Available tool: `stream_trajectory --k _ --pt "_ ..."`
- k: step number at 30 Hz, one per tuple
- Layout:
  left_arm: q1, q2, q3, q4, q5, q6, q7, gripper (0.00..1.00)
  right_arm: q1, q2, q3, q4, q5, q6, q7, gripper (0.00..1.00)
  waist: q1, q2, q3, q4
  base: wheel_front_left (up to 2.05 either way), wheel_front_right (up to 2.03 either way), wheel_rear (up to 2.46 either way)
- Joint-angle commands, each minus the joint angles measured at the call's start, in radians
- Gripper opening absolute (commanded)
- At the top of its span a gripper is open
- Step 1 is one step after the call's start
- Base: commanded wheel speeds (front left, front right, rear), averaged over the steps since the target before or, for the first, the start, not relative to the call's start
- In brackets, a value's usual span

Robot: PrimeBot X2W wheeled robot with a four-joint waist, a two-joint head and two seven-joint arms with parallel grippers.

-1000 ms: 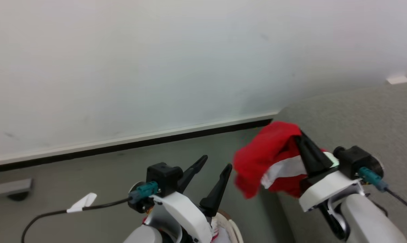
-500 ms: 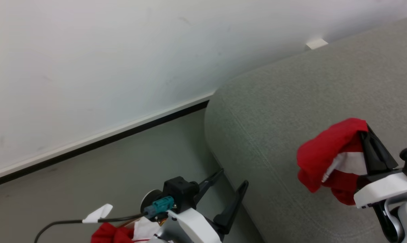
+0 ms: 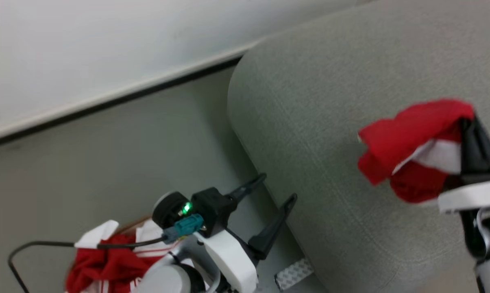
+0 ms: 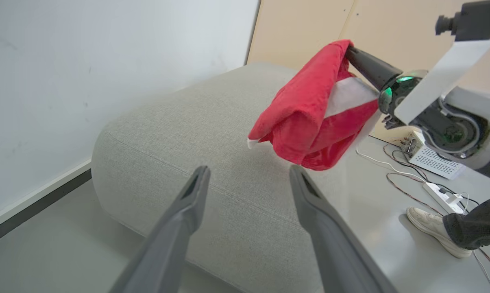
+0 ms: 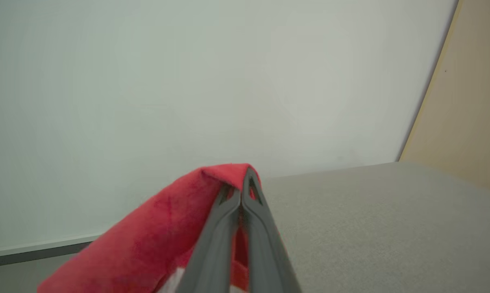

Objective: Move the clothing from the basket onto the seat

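Note:
A red garment with a white panel [image 3: 407, 134] hangs from my right gripper [image 3: 469, 120], which is shut on its top fold above the light grey seat [image 3: 310, 101]. The same garment [image 4: 305, 118] dangles over the seat [image 4: 179, 138] in the left wrist view, and it [image 5: 159, 232] drapes left of the shut right gripper [image 5: 245, 177]. My left gripper [image 3: 279, 186] stands open and empty near the seat's front corner, seen also as the left gripper [image 4: 249, 171]. More red-and-white clothing [image 3: 106, 264] lies at the lower left; the basket under it is mostly hidden.
A white wall with a dark baseboard [image 3: 106, 101] runs behind the grey floor [image 3: 106, 162]. Right of the seat a person's shoe [image 4: 432, 228] stands on the floor near a power strip [image 4: 444, 197], cables and a white box [image 4: 427, 156].
The head camera has swung right and down, bringing the seat and the lower-left clothing into view. My right gripper has carried the red garment from the seat's edge to over its top.

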Motion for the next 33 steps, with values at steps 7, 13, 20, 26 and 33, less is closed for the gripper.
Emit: stream_trajectory --k 7,13,20,26,33 --pt "-0.135 0.071 0.025 -0.123 0.044 -0.037 0.081 1.0 -0.269 0.034 -0.158 0.029 -0.097 -0.002 0.043 0.0 -0.0001 -0.0001 0.317 0.082 0.0 0.0 0.0" --pt "-0.262 0.102 0.033 -0.186 0.053 -0.071 0.122 1.0 -0.492 0.022 -0.301 0.071 -0.179 -0.002 0.11 0.0 -0.0001 -0.0001 0.488 0.152 0.0 0.0 0.0" --pt "-0.342 0.11 0.034 -0.206 0.067 -0.079 0.142 1.0 -0.652 -0.026 -0.455 0.18 -0.32 -0.002 0.181 0.0 -0.0001 -0.0001 0.606 0.201 0.0 0.0 0.0" --pt "-0.32 0.123 0.049 -0.198 0.062 -0.063 0.127 1.0 -0.652 0.01 -0.562 0.326 -0.41 -0.002 0.15 0.19 -0.0001 -0.0001 0.624 0.21 0.0 0.0 0.0" --pt "-0.268 0.156 0.085 -0.16 0.042 -0.045 0.076 1.0 -0.614 0.045 -0.581 0.453 -0.476 -0.002 0.038 1.0 -0.0001 -0.0001 0.546 0.202 0.0 0.0 0.0"
